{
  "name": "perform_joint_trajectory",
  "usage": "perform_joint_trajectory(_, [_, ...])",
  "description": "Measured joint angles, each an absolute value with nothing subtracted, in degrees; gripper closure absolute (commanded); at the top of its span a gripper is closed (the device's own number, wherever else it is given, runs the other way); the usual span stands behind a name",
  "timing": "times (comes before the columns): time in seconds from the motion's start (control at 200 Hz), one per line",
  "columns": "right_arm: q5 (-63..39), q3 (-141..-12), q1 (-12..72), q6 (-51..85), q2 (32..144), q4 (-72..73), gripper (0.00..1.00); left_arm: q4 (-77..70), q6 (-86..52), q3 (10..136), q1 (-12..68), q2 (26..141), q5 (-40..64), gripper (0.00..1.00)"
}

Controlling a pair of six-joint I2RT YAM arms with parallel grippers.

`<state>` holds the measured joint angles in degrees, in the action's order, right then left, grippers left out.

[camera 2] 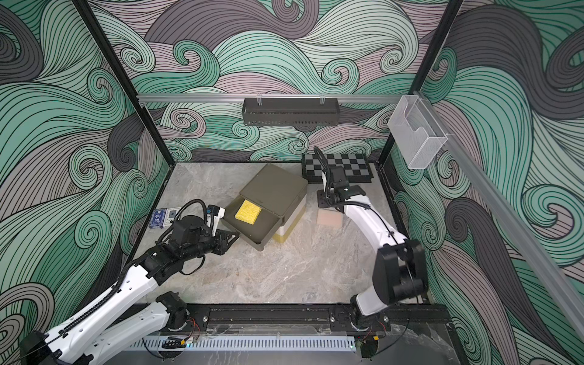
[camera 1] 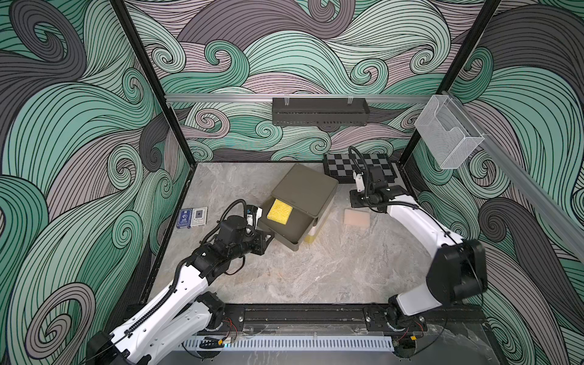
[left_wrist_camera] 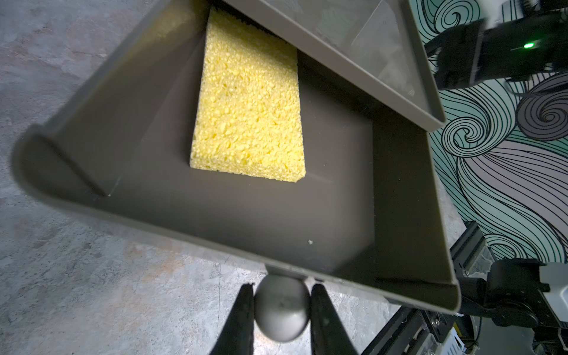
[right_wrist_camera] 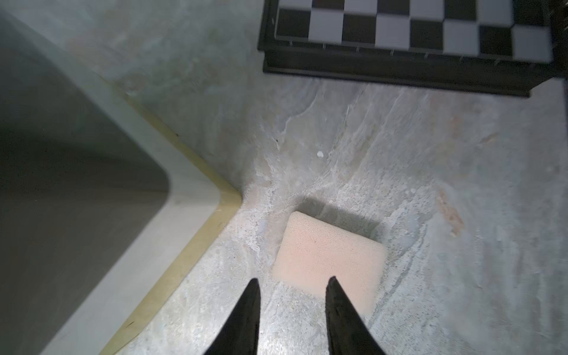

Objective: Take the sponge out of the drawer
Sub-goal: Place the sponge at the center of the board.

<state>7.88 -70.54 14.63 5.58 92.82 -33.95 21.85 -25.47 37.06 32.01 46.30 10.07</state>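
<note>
**While the drawer stands open, the yellow sponge lies inside**

Where our left hand clamps the round knob, we see the drawer drawn out of its cabinet, the yellow sponge flat on its floor. Our right hand hangs part-open and empty over a pink sponge on the bench.

chessboard by back wall; two card boxes

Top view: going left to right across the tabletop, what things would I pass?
In order: blue card box → white card box → yellow sponge in the open drawer → pale pink sponge.
</note>
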Motion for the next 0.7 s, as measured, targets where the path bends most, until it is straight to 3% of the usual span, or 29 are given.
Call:
perform_joint_trajectory(0.155, [5.89, -70.94, 20.95, 1.34, 76.40, -36.23, 0.62, 21.82, -25.47, 37.06, 32.01, 46.41, 10.11, 0.86])
perform_joint_trajectory(0.275, [1.58, -75.16, 30.00, -3.95, 71.42, -40.14, 0.64, 21.76, -25.47, 37.06, 32.01, 46.72, 10.48, 0.86])
perform_joint_trajectory(0.44, [-6.20, -80.40, 37.52, -7.55, 75.42, -43.27, 0.64, 21.78, -25.06, 37.10, 32.01, 47.13, 10.83, 0.86])
perform_joint_trajectory(0.7, [-12.45, -86.98, 47.86, -9.80, 91.98, -46.46, 0.66, 21.82, -25.02, 37.17, 32.01, 46.98, 10.96, 0.86])
